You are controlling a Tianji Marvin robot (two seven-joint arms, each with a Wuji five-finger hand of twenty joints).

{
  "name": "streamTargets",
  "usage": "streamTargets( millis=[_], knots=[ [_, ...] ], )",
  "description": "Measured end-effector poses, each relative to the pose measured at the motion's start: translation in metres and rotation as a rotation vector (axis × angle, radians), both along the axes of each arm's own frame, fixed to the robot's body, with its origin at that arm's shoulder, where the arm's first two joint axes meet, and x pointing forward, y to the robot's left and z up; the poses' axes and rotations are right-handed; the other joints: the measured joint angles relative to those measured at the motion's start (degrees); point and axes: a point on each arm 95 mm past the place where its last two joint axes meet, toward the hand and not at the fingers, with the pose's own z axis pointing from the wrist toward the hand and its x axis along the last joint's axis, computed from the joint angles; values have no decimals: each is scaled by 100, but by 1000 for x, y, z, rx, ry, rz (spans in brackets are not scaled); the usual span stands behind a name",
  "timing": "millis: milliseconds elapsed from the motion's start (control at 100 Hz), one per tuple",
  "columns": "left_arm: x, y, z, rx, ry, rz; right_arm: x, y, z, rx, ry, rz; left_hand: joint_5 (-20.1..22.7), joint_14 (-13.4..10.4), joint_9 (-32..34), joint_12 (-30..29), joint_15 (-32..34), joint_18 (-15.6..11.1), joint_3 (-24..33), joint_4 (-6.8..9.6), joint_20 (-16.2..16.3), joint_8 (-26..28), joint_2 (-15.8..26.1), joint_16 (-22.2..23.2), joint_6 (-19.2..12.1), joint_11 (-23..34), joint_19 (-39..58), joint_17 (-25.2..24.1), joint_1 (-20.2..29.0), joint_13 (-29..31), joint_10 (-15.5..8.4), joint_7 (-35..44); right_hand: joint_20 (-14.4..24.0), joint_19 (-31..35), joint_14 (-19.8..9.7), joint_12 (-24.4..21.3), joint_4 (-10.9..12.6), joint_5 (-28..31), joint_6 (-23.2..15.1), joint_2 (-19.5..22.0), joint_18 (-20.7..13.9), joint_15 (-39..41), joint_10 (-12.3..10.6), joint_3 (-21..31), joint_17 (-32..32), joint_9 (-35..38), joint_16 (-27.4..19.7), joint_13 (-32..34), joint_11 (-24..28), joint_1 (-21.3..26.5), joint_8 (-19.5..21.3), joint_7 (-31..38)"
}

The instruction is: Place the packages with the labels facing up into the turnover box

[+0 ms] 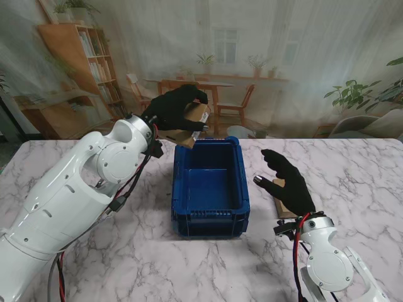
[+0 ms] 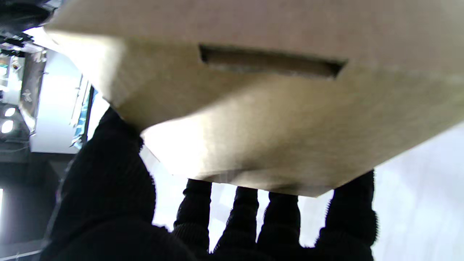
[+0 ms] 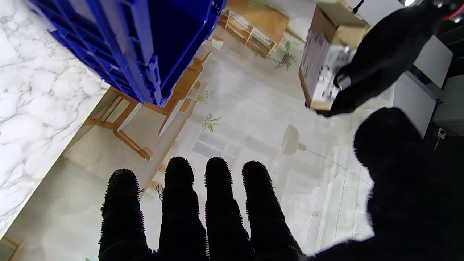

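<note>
Robot test bench, marble-look table (image 1: 126,264), printed living-room backdrop (image 1: 283,63)

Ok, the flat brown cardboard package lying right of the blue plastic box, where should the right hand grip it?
Probably from above, pinching its two long edges: the flat brown cardboard package lies flat on the white marble table and the right hand hovers open directly over it.

Package (image 1: 192,123) right of turnover box (image 1: 210,217)

left hand (image 1: 178,107) raised farther from me, fingers (image 2: 195,210) curled closed in a grasp; right hand (image 1: 286,182) held low, fingers (image 3: 217,203) spread, holding nothing.
</note>
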Motion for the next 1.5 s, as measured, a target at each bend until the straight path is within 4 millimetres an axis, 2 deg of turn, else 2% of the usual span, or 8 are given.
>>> streamTargets(
  millis=[140,350,430,610,700,1110,1370,1500],
  knots=[
    [-7,-22,8,-98,0,-33,6,10,5,14,12,30,59,-4,64,0,0,1,0,0,0,8,0,0,0,-20,2,7,0,21,2,0,1,0,0,-15,0,-348,3,-3,0,0,23,0,2,-402,0,-4,24,0,-36,-224],
    [-16,-45,15,-238,0,-21,15,30,12,22,10,41,76,11,64,0,0,41,2,0,0,12,0,6,6,-20,54,10,3,49,110,0,1,-57,0,-232,0,-974,4,-226,0,0,71,-50,-7,-954,1,-179,-346,-2,-109,-553],
    [-19,-52,13,-238,4,-36,17,36,14,29,8,40,76,11,64,0,0,42,3,0,0,13,0,6,6,-20,55,10,4,50,110,0,1,-70,0,-280,0,-979,25,-225,0,0,197,-122,-15,-954,1,-179,-358,-10,-110,-560],
    [-22,-60,13,-255,-7,-53,21,38,15,50,38,37,88,11,65,0,0,43,5,0,0,16,0,8,7,-20,56,11,6,51,110,0,1,-73,9,-283,-26,-918,513,-218,0,0,356,-384,-17,-940,1,-174,-359,-432,-144,-564],
    [-25,-60,13,-279,-10,-64,22,38,15,70,57,38,89,11,66,0,0,43,6,0,0,16,0,10,7,-20,56,11,7,51,110,0,1,-74,11,-283,-70,-857,523,-222,0,0,356,-395,-28,-940,1,-173,-330,-717,-168,-698],
    [-34,-78,4,-277,-7,-111,26,57,22,76,66,7,90,95,68,0,0,284,6,-1,0,18,3,72,9,-20,56,11,125,94,111,0,-83,-127,147,-375,-70,-880,518,-230,249,0,426,-233,-148,-1251,26,-252,-361,-788,-154,-980],
    [-31,-89,-4,-231,-12,-119,26,64,32,88,87,-23,91,95,68,0,0,285,6,-1,0,43,6,75,10,-20,56,11,127,98,111,0,-203,-129,194,-361,-71,-677,597,-230,411,0,491,-229,-175,-1253,26,-252,-339,-788,845,-325],
    [-27,-92,-9,-199,-17,-110,28,69,35,94,110,-32,91,95,68,0,0,317,6,-1,1,90,63,82,10,-20,56,11,128,99,111,7,-269,-129,211,-358,-71,-525,599,-169,459,0,493,-229,-295,-1254,26,-252,-308,-788,1033,-123]
  ],
)
